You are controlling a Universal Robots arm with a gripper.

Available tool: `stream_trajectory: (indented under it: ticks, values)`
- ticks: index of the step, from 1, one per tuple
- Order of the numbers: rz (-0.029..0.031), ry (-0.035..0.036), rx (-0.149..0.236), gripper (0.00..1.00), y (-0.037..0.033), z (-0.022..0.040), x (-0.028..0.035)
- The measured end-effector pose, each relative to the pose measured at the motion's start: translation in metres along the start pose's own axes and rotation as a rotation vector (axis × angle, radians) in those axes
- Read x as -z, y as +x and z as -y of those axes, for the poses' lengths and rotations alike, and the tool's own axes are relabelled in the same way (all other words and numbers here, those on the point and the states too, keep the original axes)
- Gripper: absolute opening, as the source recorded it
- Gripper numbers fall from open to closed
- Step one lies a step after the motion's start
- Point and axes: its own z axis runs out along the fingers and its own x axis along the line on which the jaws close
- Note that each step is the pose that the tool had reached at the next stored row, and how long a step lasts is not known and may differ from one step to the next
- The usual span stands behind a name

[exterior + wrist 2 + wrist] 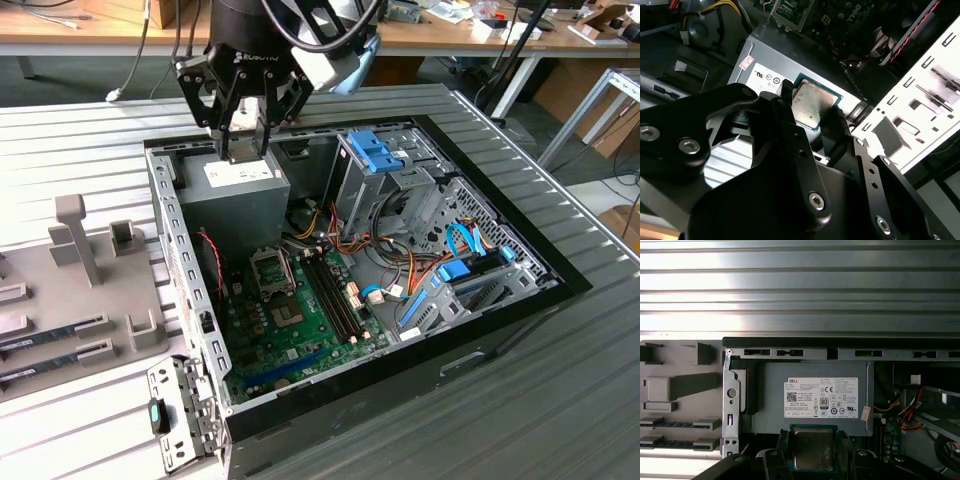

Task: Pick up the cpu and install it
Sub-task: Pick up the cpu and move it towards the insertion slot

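Observation:
The cpu (812,447), a flat square chip with a silver-grey top and thin green rim, sits between the black fingers of my gripper (812,460). In the second wrist view the cpu (810,104) is clamped at two opposite edges by the fingertips (785,90). In the exterior view my gripper (245,150) hangs over the grey power supply (235,200) at the far corner of the open computer case. The bare cpu socket (270,268) lies on the green motherboard (300,330), nearer the camera than the gripper.
The case's metal wall (175,250) runs along the exterior view's left. A grey holder tray (70,300) with memory sticks (50,340) lies beside it. Drive cages with blue clips (385,160) and bundles of cables (400,270) stand on the exterior view's right.

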Motion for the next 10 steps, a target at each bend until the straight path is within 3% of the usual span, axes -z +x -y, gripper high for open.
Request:
stream_trajectory:
  ticks: [10]
  values:
    - [0.0, 0.0, 0.0, 0.47, -0.0098, 0.0001, -0.0006]
